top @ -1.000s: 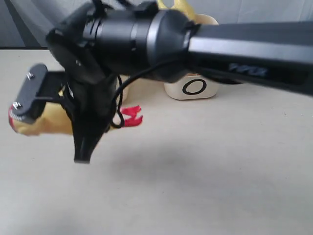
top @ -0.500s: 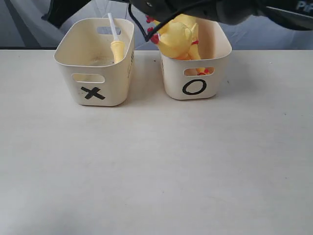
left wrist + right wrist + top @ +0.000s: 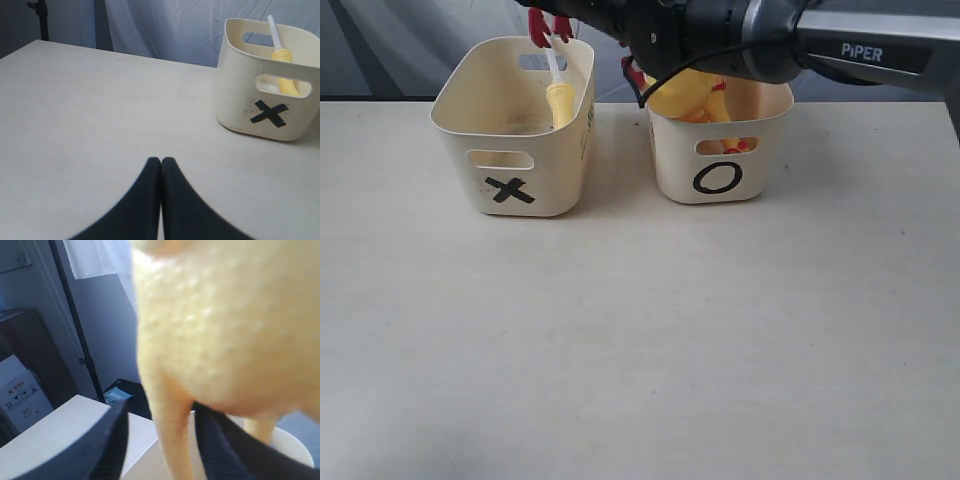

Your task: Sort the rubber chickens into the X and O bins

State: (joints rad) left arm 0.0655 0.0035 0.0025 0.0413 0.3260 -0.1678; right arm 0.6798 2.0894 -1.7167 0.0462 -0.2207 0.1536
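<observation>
The held chicken (image 3: pixel 225 330) fills my right wrist view as a pebbled yellow body. My right gripper (image 3: pixel 160 410) is opening around its lower part, one dark finger on either side. In the exterior view only its red feet (image 3: pixel 545 25) show, hanging above the back rim of the X bin (image 3: pixel 540 150). Letting go from here would probably drop it into the X bin. The soft rubber might also slip out of the grip too soon. I cannot tell whether this chicken is whole, so I could put it in the wrong bin. My arm (image 3: pixel 840 45) passes low over the O bin (image 3: pixel 670 170) and its second chicken (image 3: pixel 685 95), and any sag could knock them. A yellow piece (image 3: pixel 561 100) leans inside the X bin. My left gripper (image 3: pixel 161 165) is pressed shut and empty over the table (image 3: pixel 75 110). Legible marks are "PIPER" on the arm and a black X and O on the bins. The label on a background box (image 3: pixel 20 390) is too small to read.
</observation>
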